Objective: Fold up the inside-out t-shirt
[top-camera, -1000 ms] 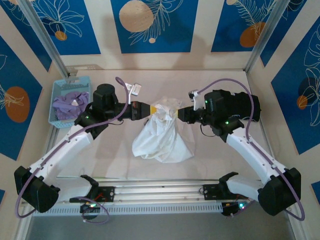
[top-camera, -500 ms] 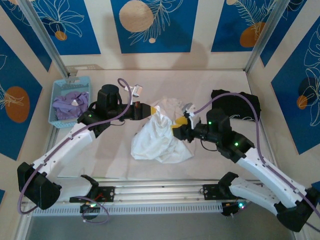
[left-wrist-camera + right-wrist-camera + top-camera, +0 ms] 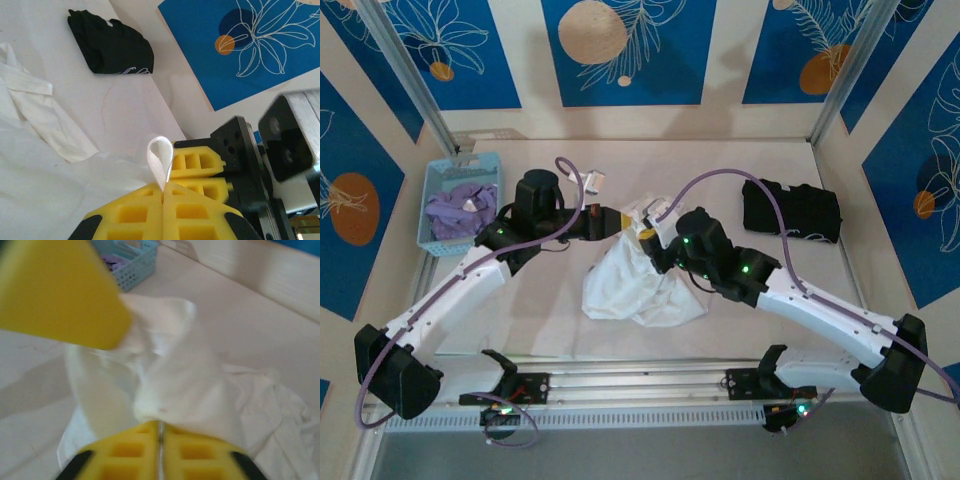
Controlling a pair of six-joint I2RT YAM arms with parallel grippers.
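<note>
The jaws of both grippers were pressed together on white cloth. The left gripper [image 3: 163, 192] pinched a small loop of the t-shirt [image 3: 638, 290], and the right gripper [image 3: 160, 426] had come across from the right and closed just beside it. The shirt hung bunched at mid-table, so I think a new hold for spreading was found. Bare table [image 3: 545, 305] lay around it, with the basket [image 3: 438, 238] at the far left and the black garment [image 3: 790, 210] at the far right.

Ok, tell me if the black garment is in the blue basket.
No, the black garment lies on the table at its right side, while the blue basket on the left holds a purple garment.
</note>
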